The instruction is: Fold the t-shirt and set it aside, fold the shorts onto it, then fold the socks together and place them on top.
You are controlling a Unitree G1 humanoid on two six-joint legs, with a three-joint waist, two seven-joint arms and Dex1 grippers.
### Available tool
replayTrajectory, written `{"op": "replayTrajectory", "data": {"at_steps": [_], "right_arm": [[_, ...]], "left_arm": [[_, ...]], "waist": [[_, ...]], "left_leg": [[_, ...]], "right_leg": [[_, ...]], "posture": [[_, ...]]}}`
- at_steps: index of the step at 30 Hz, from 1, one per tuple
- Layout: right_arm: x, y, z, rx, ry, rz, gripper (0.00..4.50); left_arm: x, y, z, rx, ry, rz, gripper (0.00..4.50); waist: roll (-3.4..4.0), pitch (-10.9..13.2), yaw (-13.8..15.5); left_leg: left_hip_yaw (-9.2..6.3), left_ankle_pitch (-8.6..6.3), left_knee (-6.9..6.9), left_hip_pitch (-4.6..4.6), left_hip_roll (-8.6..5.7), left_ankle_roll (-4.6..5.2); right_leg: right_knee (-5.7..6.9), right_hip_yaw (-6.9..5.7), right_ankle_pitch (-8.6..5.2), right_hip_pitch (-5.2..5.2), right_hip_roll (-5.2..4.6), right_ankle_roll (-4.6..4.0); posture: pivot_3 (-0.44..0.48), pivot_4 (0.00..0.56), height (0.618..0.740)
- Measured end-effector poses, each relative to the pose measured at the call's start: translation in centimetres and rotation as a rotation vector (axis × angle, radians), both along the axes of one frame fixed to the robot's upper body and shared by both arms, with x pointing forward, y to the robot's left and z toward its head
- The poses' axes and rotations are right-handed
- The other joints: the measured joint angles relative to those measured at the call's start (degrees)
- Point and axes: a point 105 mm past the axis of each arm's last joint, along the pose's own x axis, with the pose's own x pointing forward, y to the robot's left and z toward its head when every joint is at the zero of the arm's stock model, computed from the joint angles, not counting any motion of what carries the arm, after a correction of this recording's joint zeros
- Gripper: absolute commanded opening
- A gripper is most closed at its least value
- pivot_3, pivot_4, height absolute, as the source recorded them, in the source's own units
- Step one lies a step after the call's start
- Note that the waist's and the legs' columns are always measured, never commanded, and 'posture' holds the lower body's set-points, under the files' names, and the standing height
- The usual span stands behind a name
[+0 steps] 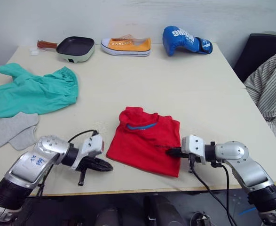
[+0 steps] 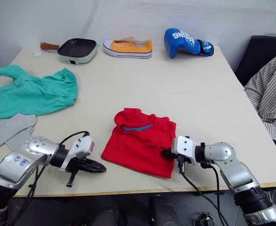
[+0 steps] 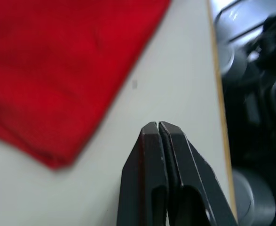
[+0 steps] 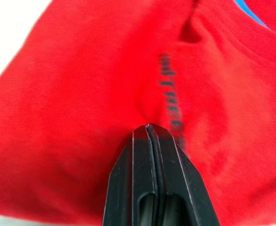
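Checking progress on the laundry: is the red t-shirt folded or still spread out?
Folded: the t-shirt lies as a compact rectangle, sleeves tucked away, collar on top, near the table's front edge.

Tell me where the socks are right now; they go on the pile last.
In the left eye view the socks lie at the table's near left edge, just in front of the shorts and beyond the left gripper.

A lab-like test room: a plain cream table against a bare white wall, with unrelated props, a frying pan, sneaker and boxing glove, lined up.
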Motion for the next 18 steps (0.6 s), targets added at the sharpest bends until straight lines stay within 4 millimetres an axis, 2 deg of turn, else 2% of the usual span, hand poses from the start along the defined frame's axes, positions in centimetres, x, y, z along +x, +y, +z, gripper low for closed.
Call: {"op": "replayTrajectory", "data": {"at_steps": [2, 4, 5, 7, 9, 11, 12, 14, 18], "right_arm": [[0.7, 0.7, 2.2, 0.066, -0.011, -0.01, 0.0], [1.4, 1.7, 4.0, 0.118, -0.03, -0.012, 0.0], [1.6, 2.0, 4.4, 0.128, -0.038, -0.012, 0.0], [2.1, 2.6, 4.0, 0.098, -0.05, -0.014, 0.0], [3.0, 2.9, 2.6, 0.024, -0.077, -0.028, 0.0], [4.4, 3.4, 1.2, -0.036, -0.101, -0.059, 0.0], [5.1, 3.5, 0.6, -0.067, -0.119, -0.077, 0.0], [6.1, 3.8, 0.9, -0.103, -0.187, -0.086, 0.0], [9.8, 1.2, 1.6, -0.189, -0.317, -0.276, 0.0]], "left_arm": [[1.1, -0.6, 2.9, -0.088, -0.027, 0.008, 0.06], [2.6, -1.3, 4.2, -0.121, -0.082, 0.023, 0.06], [3.2, -1.5, 3.8, -0.106, -0.093, 0.036, 0.06], [4.2, -1.4, 1.7, -0.02, -0.094, 0.051, 0.06], [5.4, -1.2, -0.9, 0.069, -0.095, 0.068, 0.06], [7.1, -1.7, -2.5, 0.105, -0.118, 0.096, 0.06], [7.9, -2.4, -2.4, 0.107, -0.165, 0.088, 0.06], [8.9, -2.7, -2.1, 0.121, -0.225, 0.103, 0.06], [9.4, -2.5, -2.5, 0.146, -0.289, 0.091, 0.06]], "waist": [[0.02, 0.01, -0.04], [0.06, -0.01, -0.24], [0.07, -0.01, -0.36], [0.07, -0.01, -0.69], [0.07, -0.01, -0.85], [0.08, 0.0, -0.84], [0.08, -0.01, -0.7], [0.11, -0.02, -0.65], [0.12, -0.08, -0.82]], "left_leg": [[0.0, 0.0, 0.07, -0.15, -0.01, 0.0], [0.01, 0.0, 0.04, -0.13, 0.0, -0.02], [0.01, 0.0, -0.01, -0.14, 0.0, -0.03], [0.05, 0.01, -0.08, -0.18, -0.01, -0.04], [0.09, 0.02, 0.04, -0.44, -0.01, -0.04], [0.1, 0.03, 0.25, -0.72, 0.0, -0.02], [0.11, 0.03, 0.31, -0.75, -0.01, -0.01], [0.12, 0.04, 0.35, -0.71, -0.03, 0.01], [0.17, 0.06, 0.38, -0.52, -0.03, 0.05]], "right_leg": [[0.11, 0.02, 0.0, -0.19, 0.01, 0.01], [0.11, 0.04, 0.0, -0.21, 0.05, 0.0], [0.09, 0.04, 0.0, -0.23, 0.06, 0.0], [0.05, 0.08, 0.0, -0.31, 0.07, -0.01], [0.1, 0.09, 0.0, -0.55, 0.07, 0.0], [0.21, 0.07, 0.0, -0.79, 0.06, 0.0], [0.24, 0.07, 0.01, -0.8, 0.03, 0.01], [0.27, 0.08, 0.03, -0.76, -0.02, 0.04], [0.3, 0.11, 0.07, -0.6, -0.06, 0.1]], "posture": [[0.0, 0.15, 0.74], [0.0, 0.15, 0.74], [0.0, 0.15, 0.74], [0.0, 0.15, 0.74], [0.0, 0.15, 0.74], [0.0, 0.15, 0.74], [0.0, 0.15, 0.74], [0.0, 0.15, 0.74], [0.0, 0.15, 0.74]]}}
